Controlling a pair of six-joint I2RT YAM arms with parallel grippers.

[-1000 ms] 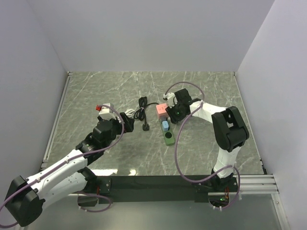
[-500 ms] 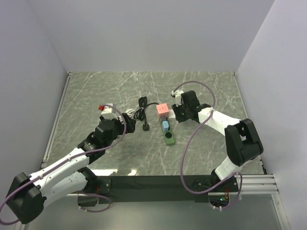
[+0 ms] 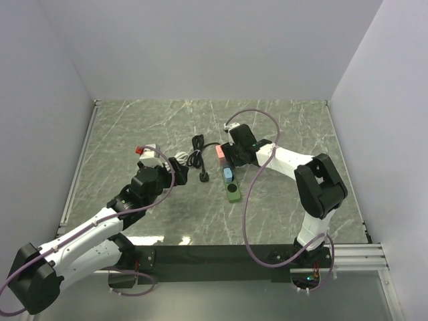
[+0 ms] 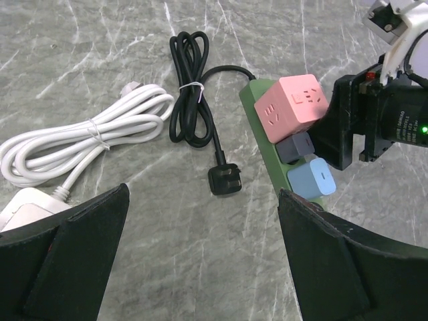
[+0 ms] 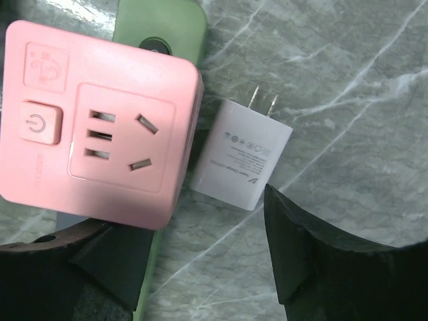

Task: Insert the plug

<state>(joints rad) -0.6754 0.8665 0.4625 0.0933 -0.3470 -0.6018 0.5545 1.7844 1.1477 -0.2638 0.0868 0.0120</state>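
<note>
- The right end effector (image 5: 200, 234) hovers low over the white charger, beside the pink cube (image 5: 100, 127), an adapter seated on the green power strip (image 5: 160, 20). Its fingers are spread wide and hold nothing.
- The white charger (image 5: 244, 154), which I take to be the plug to insert, lies flat on the table (image 4: 167, 267) just beside the cube. It is on the side away from the cube's power button, and I cannot tell whether the two touch.
- Its two prongs (image 5: 262, 102) point along the cube's side.
- I judge the charger light, rigid and smooth, so it could slip or skate under a glancing touch. The thin metal prongs could bend.
- I would pinch it across its two long side edges, at mid-body and clear of the prongs. Because it lies low, the fingers must reach nearly to the table.
- The cube's top face shows an unoccupied socket.
- The left end effector (image 4: 204, 200) is also spread wide and holds nothing. It sits well apart from the cube, beyond a black cord (image 4: 190, 93) with its loose plug.
- A white cable bundle (image 4: 87, 137) lies farther from the cube than the black cord.
</note>
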